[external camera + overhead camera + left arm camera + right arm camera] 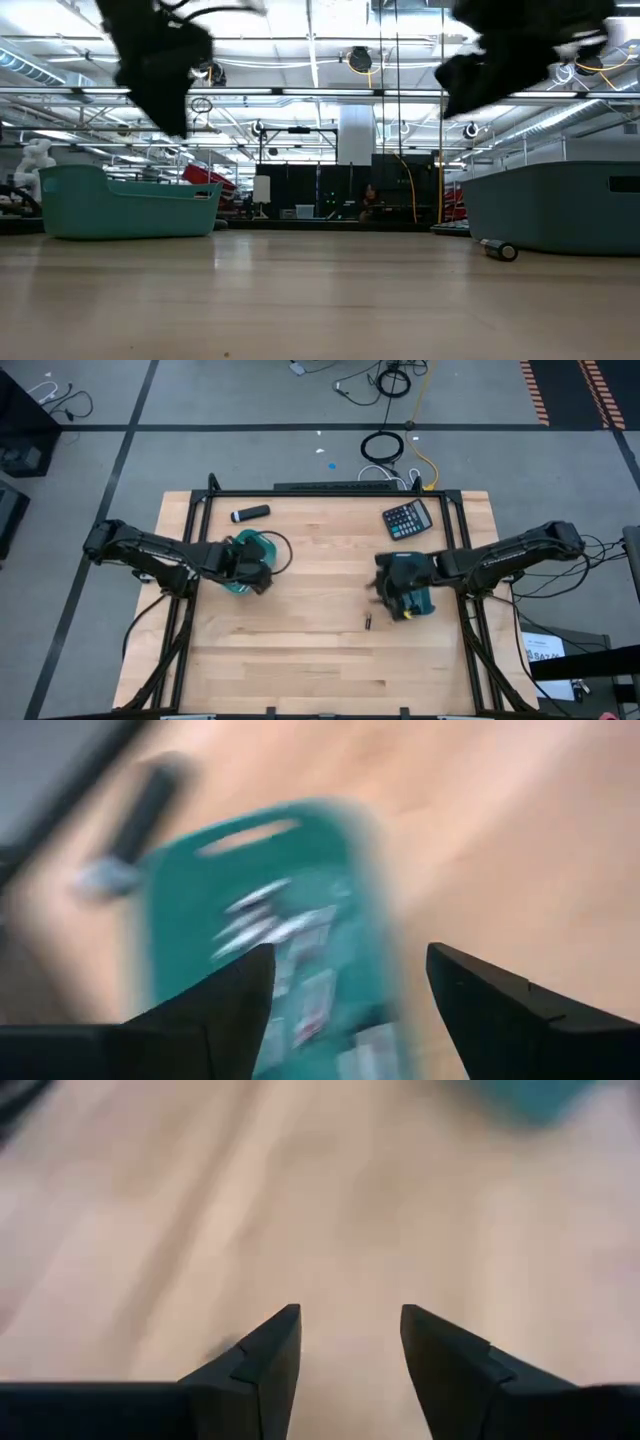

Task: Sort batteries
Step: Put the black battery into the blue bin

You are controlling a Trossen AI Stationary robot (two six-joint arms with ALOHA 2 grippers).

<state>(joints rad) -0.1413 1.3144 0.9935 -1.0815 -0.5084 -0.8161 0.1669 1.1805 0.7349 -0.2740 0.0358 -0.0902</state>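
Over the left teal tray [262,546], the left gripper [250,572] hangs released; the right gripper [388,592], also spread and empty, must next reach the 1 loose battery [367,622].

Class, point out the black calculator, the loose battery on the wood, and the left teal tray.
black calculator [407,518], high view, keypad middle.
loose small dark battery [367,622], high view, its body.
left teal plastic tray [120,205], low view, side wall.

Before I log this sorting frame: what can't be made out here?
- Left tray contents: high view, left gripper covers them; left wrist view, blur.
- Right tray contents: high view, right gripper overhangs; low view, wall hides.
- Loose battery type: too small.
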